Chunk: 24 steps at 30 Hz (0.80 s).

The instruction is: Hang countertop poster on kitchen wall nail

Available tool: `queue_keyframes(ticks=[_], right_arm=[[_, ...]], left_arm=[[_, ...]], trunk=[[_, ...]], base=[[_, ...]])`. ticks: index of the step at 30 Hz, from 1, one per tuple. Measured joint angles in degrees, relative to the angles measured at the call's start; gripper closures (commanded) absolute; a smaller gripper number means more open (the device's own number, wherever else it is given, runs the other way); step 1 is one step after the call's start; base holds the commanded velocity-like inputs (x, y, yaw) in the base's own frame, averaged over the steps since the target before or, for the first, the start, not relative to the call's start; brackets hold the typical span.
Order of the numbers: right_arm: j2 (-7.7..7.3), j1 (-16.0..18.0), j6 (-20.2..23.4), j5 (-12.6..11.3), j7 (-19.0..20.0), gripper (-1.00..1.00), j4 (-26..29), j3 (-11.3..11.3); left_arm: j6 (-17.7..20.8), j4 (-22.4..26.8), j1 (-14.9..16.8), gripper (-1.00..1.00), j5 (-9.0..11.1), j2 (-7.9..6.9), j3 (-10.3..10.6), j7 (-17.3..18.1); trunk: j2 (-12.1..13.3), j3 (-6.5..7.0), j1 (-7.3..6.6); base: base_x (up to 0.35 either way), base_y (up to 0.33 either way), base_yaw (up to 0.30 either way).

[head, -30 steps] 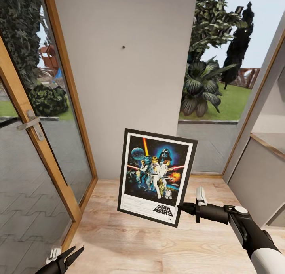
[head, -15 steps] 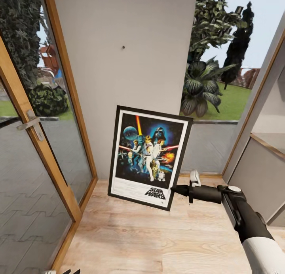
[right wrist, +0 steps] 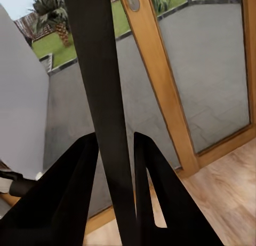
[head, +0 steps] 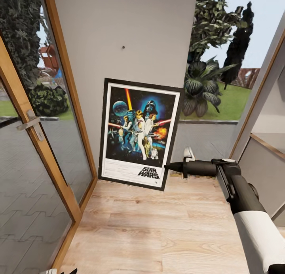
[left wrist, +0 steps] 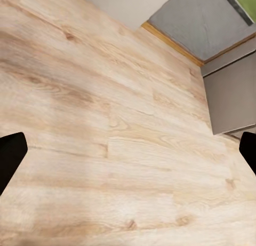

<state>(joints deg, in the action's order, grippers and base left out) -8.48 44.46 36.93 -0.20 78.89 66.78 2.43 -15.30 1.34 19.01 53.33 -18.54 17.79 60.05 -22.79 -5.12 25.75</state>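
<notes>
The right gripper point(head: 168, 166) pinches the poster's point(head: 136, 133) right edge, holding it in the air in front of the wall point(head: 126, 28), below the nail point(head: 123, 47). The left gripper point(left wrist: 128, 150) is spread wide over the floor point(left wrist: 106, 123), fingertips cut off.

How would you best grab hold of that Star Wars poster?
By its thin frame edge, coming in from the side, I'd judge. The poster is a flat upright panel, so only its rim fits between two fingers. The right gripper does just that, pinching the lower right edge; the right wrist view shows the frame between its fingers.
</notes>
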Motion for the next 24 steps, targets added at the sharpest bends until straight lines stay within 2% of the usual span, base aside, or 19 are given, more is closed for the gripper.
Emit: queue_keyframes(ticks=[3,6,10,15,19,20,24], right_arm=[[0.27,2.16,4.52,0.14,-1.15,1.00,2.38,-0.29],[1.01,3.99,6.82,0.18,-2.76,1.00,3.47,-0.55],[1.67,7.47,9.17,0.28,-3.87,1.00,4.09,-3.49],[1.76,10.48,11.58,0.25,-4.07,1.00,4.20,-4.46],[1.79,11.77,11.96,0.23,-4.10,1.00,4.21,-4.61],[1.82,13.39,12.17,0.13,-4.10,1.00,4.23,-4.70],[1.83,15.66,12.32,0.12,-4.09,1.00,4.36,-4.74]], left_arm=[[0.00,0.00,-0.02,-1.00,0.00,0.00,0.01,-0.37],[0.00,0.00,-0.01,-1.00,-0.01,0.01,0.01,-0.48],[0.00,0.00,0.01,-1.00,-0.01,0.01,0.01,-0.56],[0.00,0.00,0.01,-1.00,0.00,0.01,0.01,-0.56],[0.00,0.01,0.00,-1.00,-0.01,0.01,0.01,-0.56],[0.00,0.02,-0.02,-1.00,0.00,0.01,0.01,-0.56],[0.00,0.02,-0.01,-1.00,-0.01,0.01,0.01,-0.56]], trunk=[[0.00,0.00,0.00],[0.00,0.00,0.00],[0.00,0.00,0.00],[0.00,0.00,0.00],[0.00,0.00,0.00],[0.00,0.01,0.00],[0.00,0.00,0.00]], base=[[0.000,0.000,0.000],[0.000,0.000,0.000],[0.000,0.000,0.000],[0.000,0.000,0.000],[0.000,0.000,0.000],[0.000,0.000,0.000],[0.000,0.000,0.000]])
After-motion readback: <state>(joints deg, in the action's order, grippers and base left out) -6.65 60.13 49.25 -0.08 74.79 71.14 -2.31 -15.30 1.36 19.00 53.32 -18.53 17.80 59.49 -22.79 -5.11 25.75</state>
